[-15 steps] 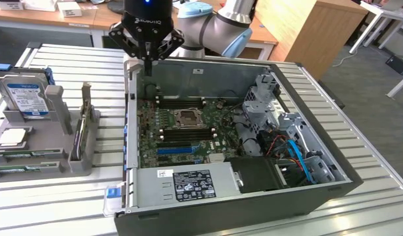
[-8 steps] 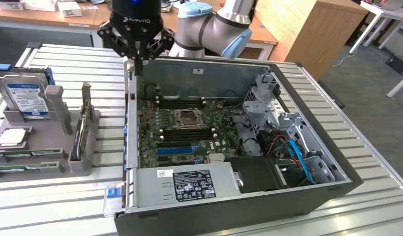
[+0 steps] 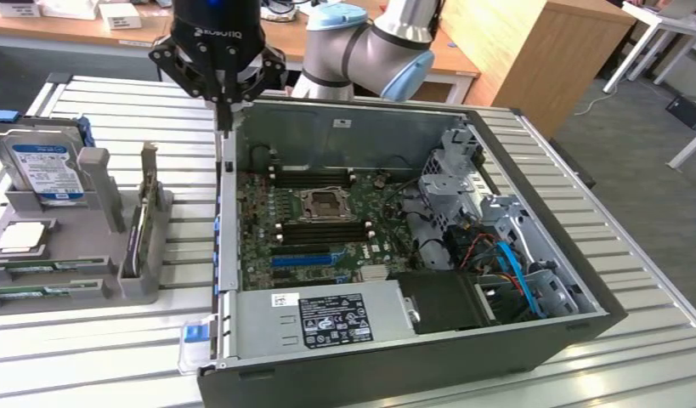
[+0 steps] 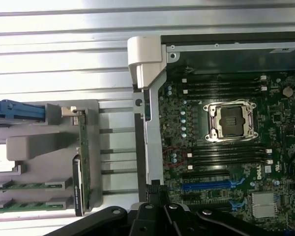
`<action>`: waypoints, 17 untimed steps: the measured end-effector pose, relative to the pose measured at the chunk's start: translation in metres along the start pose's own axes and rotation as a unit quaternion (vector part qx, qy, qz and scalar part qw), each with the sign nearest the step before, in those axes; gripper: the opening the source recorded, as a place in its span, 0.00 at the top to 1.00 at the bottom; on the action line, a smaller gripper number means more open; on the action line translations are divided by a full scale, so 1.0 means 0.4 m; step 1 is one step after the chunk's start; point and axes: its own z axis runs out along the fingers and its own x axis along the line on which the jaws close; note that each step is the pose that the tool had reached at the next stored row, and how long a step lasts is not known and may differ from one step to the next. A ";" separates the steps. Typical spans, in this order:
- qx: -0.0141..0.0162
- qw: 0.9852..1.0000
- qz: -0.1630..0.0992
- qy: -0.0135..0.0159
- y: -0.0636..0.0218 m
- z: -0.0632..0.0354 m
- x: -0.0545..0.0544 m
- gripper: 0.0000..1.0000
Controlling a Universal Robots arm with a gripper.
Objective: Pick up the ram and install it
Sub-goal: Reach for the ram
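Note:
Two green ram sticks (image 3: 36, 272) (image 4: 27, 186) lie flat in a grey holder (image 3: 141, 285) (image 4: 34, 145) at the exterior view's left, beside the open PC case (image 3: 359, 127). My gripper (image 3: 224, 119) (image 4: 156, 194) hangs above the case's wall nearest the holder, at its far end, well away from the ram. Its fingers are shut with nothing between them. Inside the case the motherboard's long black memory slots (image 3: 319, 229) (image 4: 226, 155) flank the CPU socket (image 3: 325, 204) (image 4: 232, 120) and hold no stick.
A hard drive (image 3: 48, 170) stands in the holder's far end and an upright green card (image 3: 138, 234) (image 4: 83, 157) in its near side. A power supply (image 3: 325, 319) and drive cage with cables (image 3: 495, 246) fill the case's near and right parts. A wooden cabinet (image 3: 529, 51) stands behind.

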 end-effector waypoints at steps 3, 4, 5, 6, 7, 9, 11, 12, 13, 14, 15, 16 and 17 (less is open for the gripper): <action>0.000 1.000 0.000 0.000 -0.001 0.000 0.014 0.89; 0.000 1.000 0.000 0.000 -0.002 0.000 0.020 0.89; 0.000 1.000 0.000 0.000 -0.002 0.000 0.024 0.89; 0.000 1.000 0.000 0.000 -0.002 0.000 0.030 0.89; 0.000 1.000 0.000 0.000 -0.003 0.000 0.035 0.89; 0.000 1.000 0.000 0.000 -0.003 0.000 0.045 0.89; 0.000 1.000 0.000 0.000 -0.004 0.000 0.055 0.89; 0.000 1.000 0.000 0.000 -0.005 0.000 0.060 0.89; 0.000 1.000 0.000 0.000 -0.005 0.000 0.066 0.89; 0.000 1.000 0.000 0.000 -0.005 0.000 0.071 0.89; 0.000 1.000 0.000 0.000 -0.006 0.001 0.079 0.89; 0.000 1.000 0.000 0.000 -0.007 0.001 0.086 0.89; 0.000 1.000 0.000 0.000 -0.007 0.001 0.094 0.89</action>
